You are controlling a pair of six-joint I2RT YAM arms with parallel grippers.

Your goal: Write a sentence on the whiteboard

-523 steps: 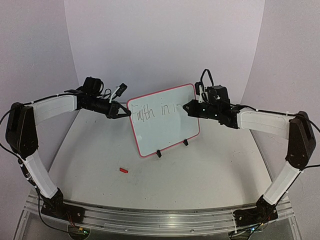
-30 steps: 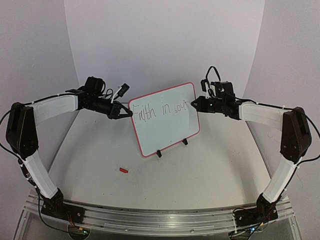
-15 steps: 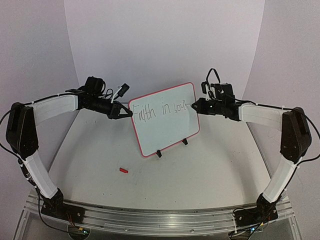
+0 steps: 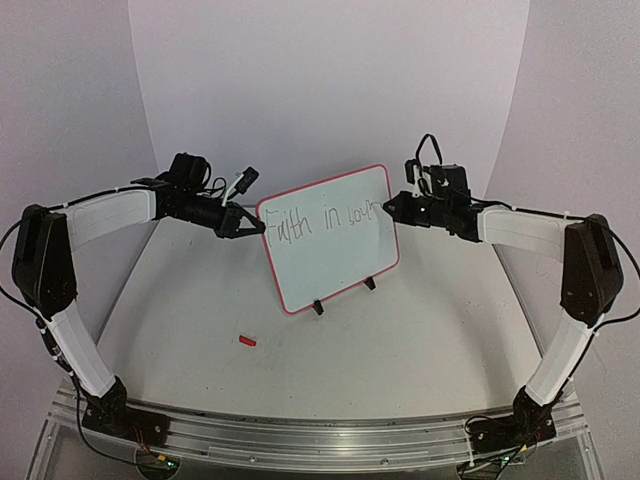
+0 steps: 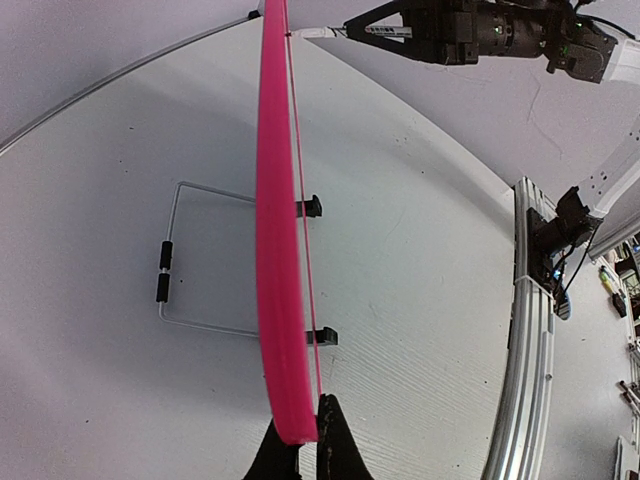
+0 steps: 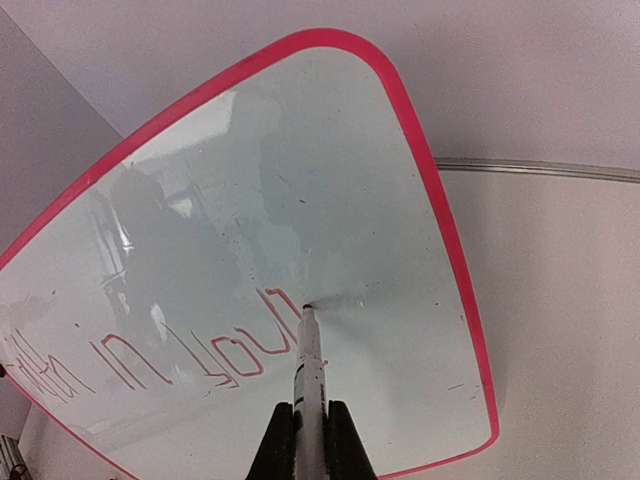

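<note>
The whiteboard (image 4: pixel 335 265), white with a red-pink rim, stands tilted on the table on two black clip feet (image 4: pixel 318 307). My left gripper (image 4: pixel 252 228) is shut on its left edge. In the left wrist view the board is edge-on (image 5: pixel 278 250), pinched between my fingertips (image 5: pixel 300 435). My right gripper (image 4: pixel 393 207) is shut on a thin white marker (image 6: pixel 310 365), whose tip touches the board's upper right area. The sentence (image 4: pixel 325 220) is one line reading roughly "Faith in you". In the right wrist view its strokes (image 6: pixel 200 355) look red.
A small red marker cap (image 4: pixel 247 341) lies on the table in front of the board, to the left. A wire stand (image 5: pixel 175 250) props the board from behind. The curved backdrop wall rises close behind the board, and a metal rail (image 4: pixel 300 435) runs along the near edge.
Since the earliest frame the writing has grown from "Faith in" to about "Faith in you", and my right gripper has moved right along the board. In the last second the marker shifted slightly. The left arm is still.
</note>
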